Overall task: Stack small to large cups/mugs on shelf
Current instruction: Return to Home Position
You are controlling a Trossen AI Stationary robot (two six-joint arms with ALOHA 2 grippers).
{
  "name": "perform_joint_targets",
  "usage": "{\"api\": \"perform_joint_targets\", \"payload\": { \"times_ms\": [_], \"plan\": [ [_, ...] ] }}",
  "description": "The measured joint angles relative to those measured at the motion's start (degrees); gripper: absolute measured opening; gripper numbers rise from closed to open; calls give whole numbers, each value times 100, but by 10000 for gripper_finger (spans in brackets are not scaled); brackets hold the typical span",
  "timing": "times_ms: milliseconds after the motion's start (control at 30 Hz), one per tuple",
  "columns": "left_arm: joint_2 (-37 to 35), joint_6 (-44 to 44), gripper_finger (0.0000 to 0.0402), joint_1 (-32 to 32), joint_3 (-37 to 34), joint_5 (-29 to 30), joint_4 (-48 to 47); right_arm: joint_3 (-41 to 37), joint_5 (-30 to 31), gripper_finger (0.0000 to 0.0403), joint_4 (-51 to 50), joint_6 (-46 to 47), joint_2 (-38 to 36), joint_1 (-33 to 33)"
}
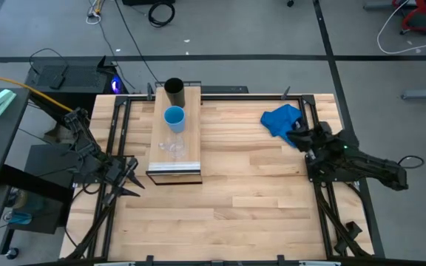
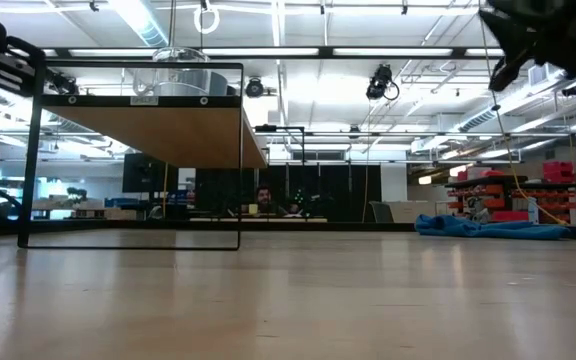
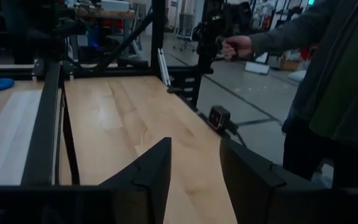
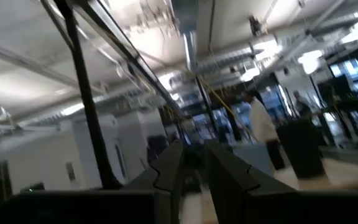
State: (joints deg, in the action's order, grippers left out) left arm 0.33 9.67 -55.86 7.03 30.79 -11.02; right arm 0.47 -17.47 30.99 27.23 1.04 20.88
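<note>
Hanging over the wood workshop table (image 1: 257, 192), left tool (image 3: 194, 144) and right tool (image 4: 193, 149) gape.

Bright, even light from ceiling strip lamps (image 2: 133, 18) glares white in the low view; seen from above, the table (image 1: 257, 188) carries only faint, soft shadows

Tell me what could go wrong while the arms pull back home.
1. The left gripper, open, hangs close to the shelf's near corner; a wide swing could jolt it and tip the glass cup at that end.
2. A person stands close by, hand out; an arm might strike them.
3. The right gripper hangs high above the cloth but might drag it if it dips.
</note>
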Motion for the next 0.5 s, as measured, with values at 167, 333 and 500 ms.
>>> {"api": "perform_joint_targets", "payload": {
  "times_ms": [167,333,500],
  "plan": [
    [1,12,152,2,0,0,-313,0,26,75,-1004,-342,2,0],
    [3,16,152,2,0,-1,-568,0,28,75,-1795,-438,3,0],
    [3,14,145,2,0,-1,-561,0,32,75,-2357,-689,4,0]
  ]
}}
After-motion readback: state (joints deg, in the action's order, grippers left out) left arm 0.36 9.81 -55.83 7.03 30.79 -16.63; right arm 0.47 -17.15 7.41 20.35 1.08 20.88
